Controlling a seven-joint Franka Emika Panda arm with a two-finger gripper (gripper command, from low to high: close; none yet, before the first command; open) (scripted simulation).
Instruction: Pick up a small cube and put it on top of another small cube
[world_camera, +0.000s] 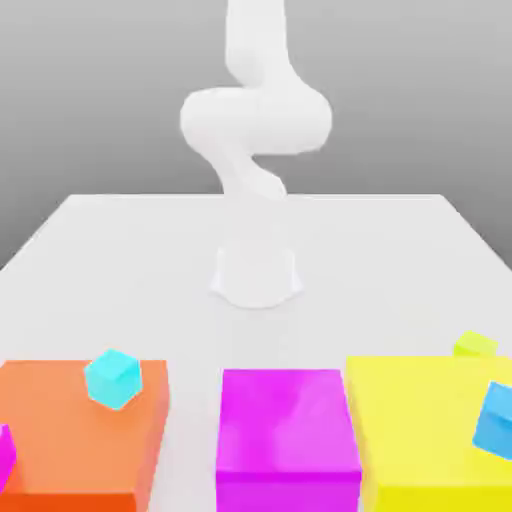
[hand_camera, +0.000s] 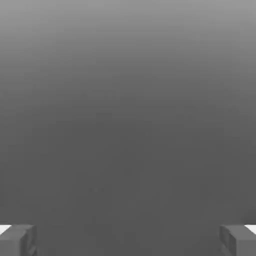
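Gripper (hand_camera: 128, 241) spread apart; yellow block (world_camera: 430, 430) stands beside the lime cube (world_camera: 475, 344), blue cube (world_camera: 496, 420) near.

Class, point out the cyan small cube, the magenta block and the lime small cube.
Cyan small cube (world_camera: 113, 379): exterior view, middle.
Magenta block (world_camera: 284, 418): exterior view, top face.
Lime small cube (world_camera: 475, 344): exterior view, top.

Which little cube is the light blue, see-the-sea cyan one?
The cyan small cube, over the big orange block; the other small cubes are lime, blue and magenta.
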